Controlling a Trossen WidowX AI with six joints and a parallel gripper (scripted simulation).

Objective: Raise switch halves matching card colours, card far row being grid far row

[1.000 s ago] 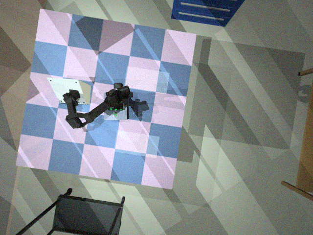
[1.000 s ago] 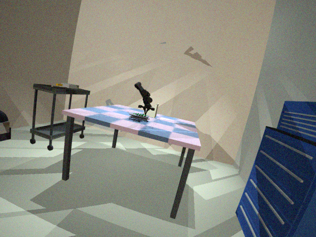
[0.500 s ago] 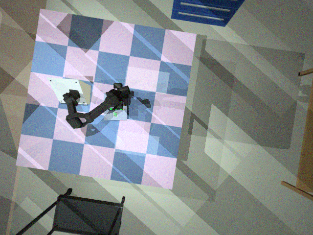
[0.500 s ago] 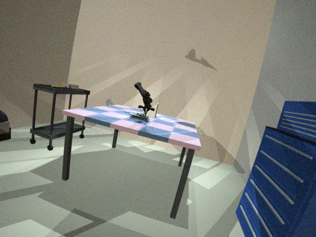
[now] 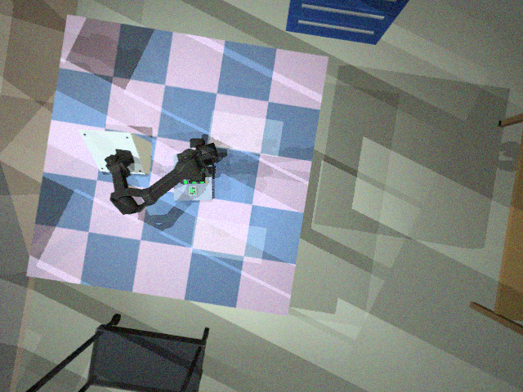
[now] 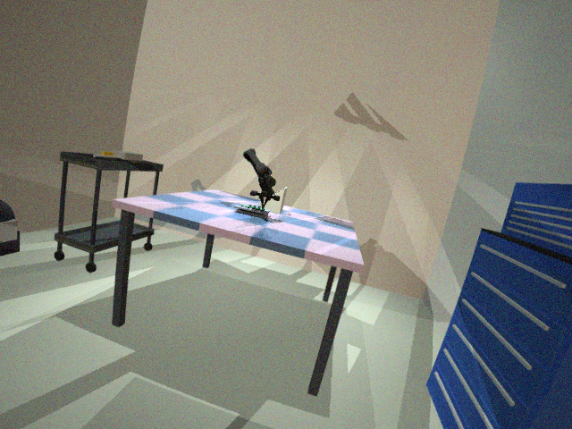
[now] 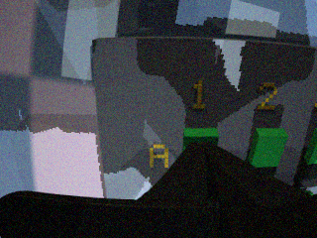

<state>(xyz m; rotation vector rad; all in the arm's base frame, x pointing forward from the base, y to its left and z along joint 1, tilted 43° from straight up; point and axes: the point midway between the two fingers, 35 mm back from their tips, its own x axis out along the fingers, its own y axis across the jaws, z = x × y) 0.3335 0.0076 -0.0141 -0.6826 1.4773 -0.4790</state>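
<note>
"What's it all standing on?"

"A pink and blue checked table [image 5: 160, 269] [image 6: 277, 228] [image 7: 64, 164], with dark legs in the exterior view. There's a tan wall [image 6: 277, 69] behind, and bands of light and shadow cross the floor [image 6: 222, 314]."

"And the switches?"

"On the grey panel [image 5: 203, 194] [image 6: 252, 213] [image 7: 119, 99] on the table, under the end of the arm [image 5: 168, 183] [image 6: 257, 164]."

"What does each view add?"

"The top one shows the small card [image 5: 192, 190] on the panel; the wrist one doesn't. The wrist one shows yellow marks 1, 2 and A, a green-topped switch [image 7: 200, 134] under the 1 and another switch [image 7: 268, 148] under the 2."

"How's the gripper [image 5: 208, 153] [image 6: 263, 208] [image 7: 200, 153]?"

"Pressed together, nothing pinched. Its tips cover the near part of the switch under the 1. Whether they touch it, I can't tell."

"Anything else around?"

"A white board [image 5: 105, 145] [image 6: 282, 200] near the panel, blue drawers [image 5: 337, 25] [image 6: 499, 299] beyond the table, and a black cart [image 6: 111, 162] with a box [image 6: 127, 155] on top."

"What's in the way?"

"From the top, the arm hides much of the panel."
</note>
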